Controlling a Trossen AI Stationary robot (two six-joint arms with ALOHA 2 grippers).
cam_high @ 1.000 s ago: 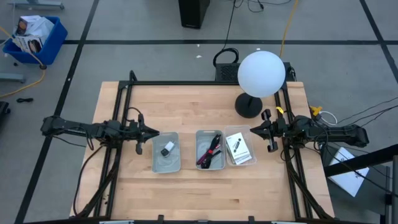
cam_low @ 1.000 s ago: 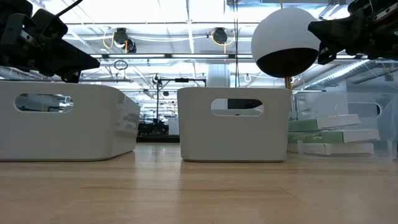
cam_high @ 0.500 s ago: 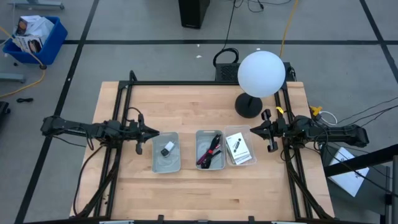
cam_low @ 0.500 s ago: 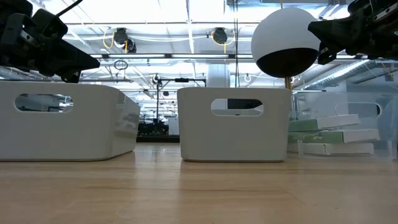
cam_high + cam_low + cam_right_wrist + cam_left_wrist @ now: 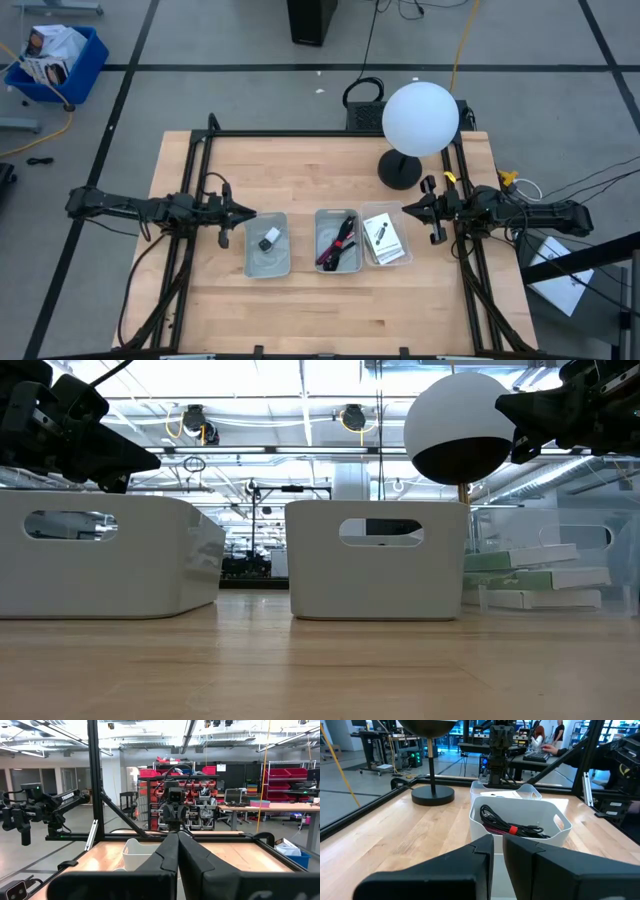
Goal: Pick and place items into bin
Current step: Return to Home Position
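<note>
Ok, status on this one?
Left gripper slightly open, right gripper shut, empty, at table sides. Black cable in middle bin, white block in left bin. Nothing obstructing.

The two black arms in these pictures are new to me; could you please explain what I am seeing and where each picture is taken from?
They are two robot arms at a wooden table, each ending in a pinching gripper. One picture looks straight down, one level across the tabletop, and two come from wrist cameras. The left gripper and right gripper hover at the table's sides, holding nothing. Between them stand three bins: the left bin holds a white block and a small black piece, the middle bin a black cable with a red strap. White boxes lie in a clear bin beside it, and a globe lamp stands at the far edge.
</note>
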